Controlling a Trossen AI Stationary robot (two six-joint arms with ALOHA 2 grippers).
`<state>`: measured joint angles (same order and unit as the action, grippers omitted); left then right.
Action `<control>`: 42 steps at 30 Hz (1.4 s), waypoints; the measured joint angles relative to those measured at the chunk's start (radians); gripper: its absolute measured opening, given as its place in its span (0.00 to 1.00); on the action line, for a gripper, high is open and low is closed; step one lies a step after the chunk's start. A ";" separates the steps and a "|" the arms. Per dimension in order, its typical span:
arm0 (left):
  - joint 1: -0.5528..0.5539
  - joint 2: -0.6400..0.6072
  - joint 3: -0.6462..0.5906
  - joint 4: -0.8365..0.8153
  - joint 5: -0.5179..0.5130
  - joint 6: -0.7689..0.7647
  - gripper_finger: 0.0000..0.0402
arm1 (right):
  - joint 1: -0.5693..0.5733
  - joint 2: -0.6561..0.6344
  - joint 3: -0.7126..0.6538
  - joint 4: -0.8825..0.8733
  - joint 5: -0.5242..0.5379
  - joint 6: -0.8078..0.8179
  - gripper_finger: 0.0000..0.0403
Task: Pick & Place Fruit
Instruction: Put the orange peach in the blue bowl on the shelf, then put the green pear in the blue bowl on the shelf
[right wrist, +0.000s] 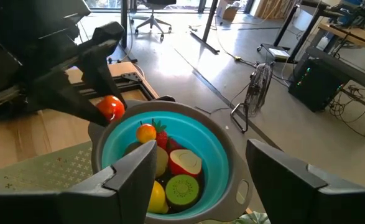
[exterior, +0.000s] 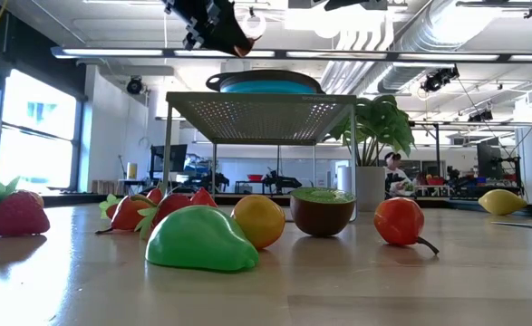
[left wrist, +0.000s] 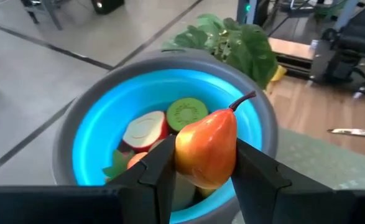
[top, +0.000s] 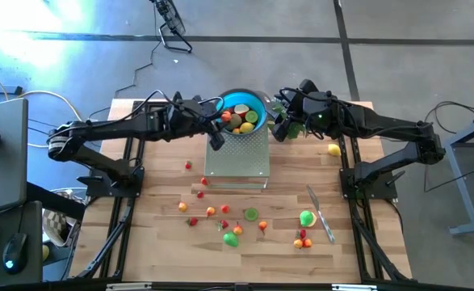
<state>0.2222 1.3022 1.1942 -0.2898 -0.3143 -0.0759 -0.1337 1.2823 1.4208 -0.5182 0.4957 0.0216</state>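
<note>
From table height the bowl (exterior: 268, 83) shows only its rim over the perforated stand (exterior: 264, 113), its contents hidden; the left gripper (left wrist: 202, 163) reaches in over the rim, clenched on an orange-red pear (left wrist: 207, 148); the right gripper (right wrist: 198, 168) hovers at the bowl's other side, fingers apart, holding nothing; more fruit (top: 245, 117) lies inside; the rest (top: 232, 238) is scattered on the table (top: 156, 178) near a knife (top: 320, 213).

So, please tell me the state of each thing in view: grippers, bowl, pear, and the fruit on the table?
Left gripper: shut on pear, beside the bowl's rim.
Pear: held, stem up.
Right gripper: open, empty, beside the bowl.
Blue bowl: on the mesh stand, partly filled with fruit.
Fruit on table: scattered, not picked.
Knife: lying flat.
</note>
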 joint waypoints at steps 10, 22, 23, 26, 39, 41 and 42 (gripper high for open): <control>0.000 0.107 0.000 0.067 -0.042 -0.007 0.32 | 0.000 0.000 0.000 -0.002 0.000 0.000 0.59; 0.000 0.107 0.000 0.086 -0.035 -0.010 0.32 | 0.000 0.000 0.000 -0.003 0.000 0.000 0.59; 0.000 0.107 0.000 0.086 -0.035 -0.020 0.33 | 0.000 0.000 0.000 -0.003 0.000 0.000 0.59; 0.000 0.107 0.000 0.081 -0.033 -0.059 0.36 | 0.000 0.000 0.000 -0.003 0.000 0.000 0.59; 0.000 0.068 -0.001 0.085 -0.037 -0.052 0.55 | 0.001 0.000 0.000 -0.006 -0.001 0.000 0.59; 0.000 0.045 -0.001 0.078 -0.037 -0.052 0.54 | 0.001 0.000 0.000 -0.007 -0.008 0.006 0.59; 0.000 0.030 -0.001 0.063 -0.037 -0.052 0.53 | 0.001 0.000 0.000 -0.008 -0.020 0.015 0.59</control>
<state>0.2222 1.3324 1.1931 -0.2271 -0.3515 -0.1281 -0.1329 1.2823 1.4209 -0.5258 0.4757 0.0366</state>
